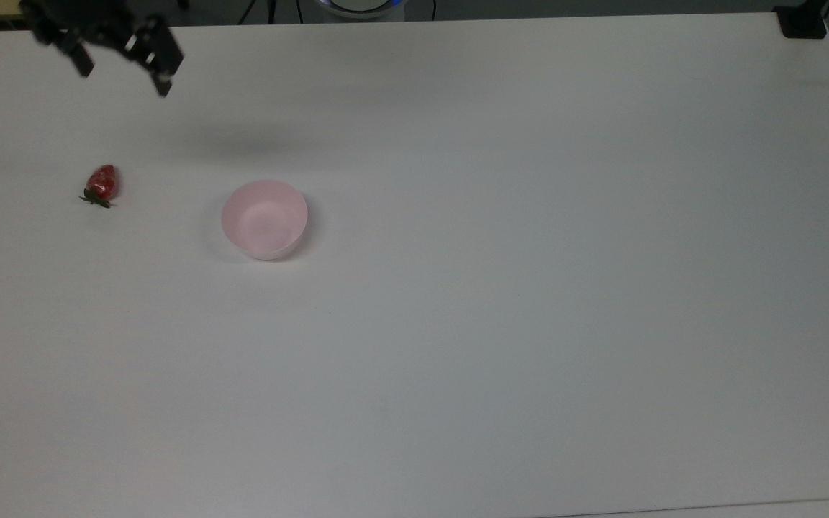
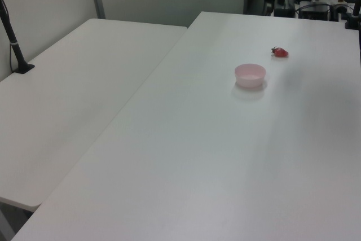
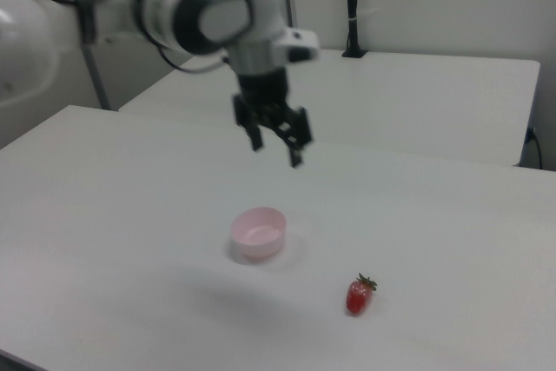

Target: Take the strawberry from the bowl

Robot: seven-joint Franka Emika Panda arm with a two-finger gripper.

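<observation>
A: Strawberry (image 1: 101, 184) position: it lies on its side on the bare table (image 1: 501, 324), in the left part of the top view, well apart from the bowl (image 1: 264, 219), which sits to the right of it in the same view. In the right view the fruit (image 3: 358, 294) appears in the lower centre, leafy cap up and to the right, with the bowl (image 3: 258, 233) up and to its left. In the left view it (image 2: 280, 52) rests just beyond the bowl (image 2: 250, 75), toward the upper right.

B: Gripper state?

A: The gripper (image 1: 124, 65) is at the upper left corner of the top view, raised well clear of the table. The two fingers are spread and nothing is between them. The right view shows the same: gripper (image 3: 276, 147) in the upper centre of the frame, above and in front of the bowl, jaws apart and empty.

B: Task status?

A: The bowl is empty and the fruit is out of it, so removal from the bowl looks complete.

B: Risks from this point?

A: Three, as a judgement only. First, the fruit is rounded and rests on a smooth surface, so a nudge or table vibration could roll it. Second, if a re-grasp is attempted, a glossy tapered body may slip out sideways as the fingers close off-centre. Third, a low sweep across the table could clip the light bowl and slide or tip it.
</observation>
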